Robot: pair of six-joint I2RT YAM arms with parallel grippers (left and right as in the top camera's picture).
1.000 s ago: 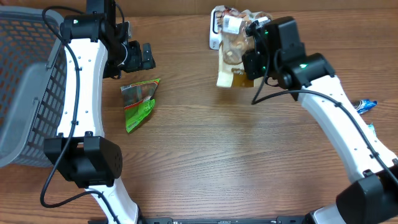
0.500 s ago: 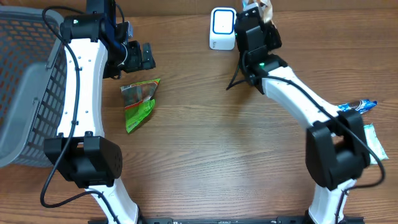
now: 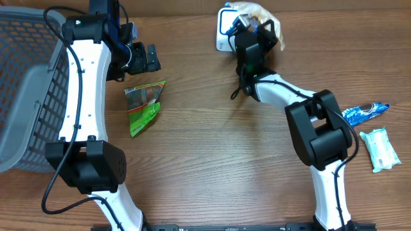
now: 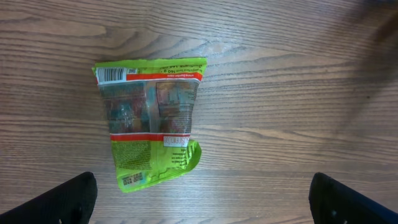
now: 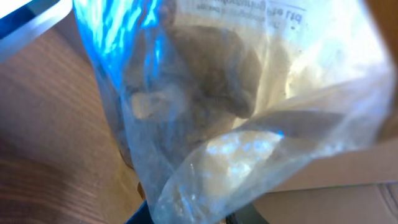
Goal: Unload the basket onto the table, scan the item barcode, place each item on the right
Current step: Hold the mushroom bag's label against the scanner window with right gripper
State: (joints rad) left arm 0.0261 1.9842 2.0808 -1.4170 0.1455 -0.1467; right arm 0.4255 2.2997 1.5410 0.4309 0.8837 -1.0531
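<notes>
We see the right arm stretched far across the table (image 3: pixel 212 167) toward its far edge, folded sharply at the elbow, with the right gripper (image 3: pixel 257 25) clamped on a clear bag (image 3: pixel 252 9) of brownish snacks. The bag is held up just beside the white scanner (image 3: pixel 222 40), partly over its right side, and in the right wrist view the crinkled plastic (image 5: pixel 236 112) fills nearly the whole frame, blue light glinting on it, with a corner of the scanner (image 5: pixel 31 18) at the upper left. The left arm rises along the left side and bends inward, and the left gripper (image 3: pixel 151 58) hangs with its fingers wide apart, holding nothing. From the left wrist view we look down between the two fingertips (image 4: pixel 68 199) at a green packet (image 4: pixel 152 124) lying flat on the wood, its barcode at the top left corner. The table is brown wood grain. A grey mesh basket (image 3: pixel 32 83) sits at the left edge, and a blue wrapper (image 3: pixel 363 113) and a white packet (image 3: pixel 379 149) lie near each other at the right edge
</notes>
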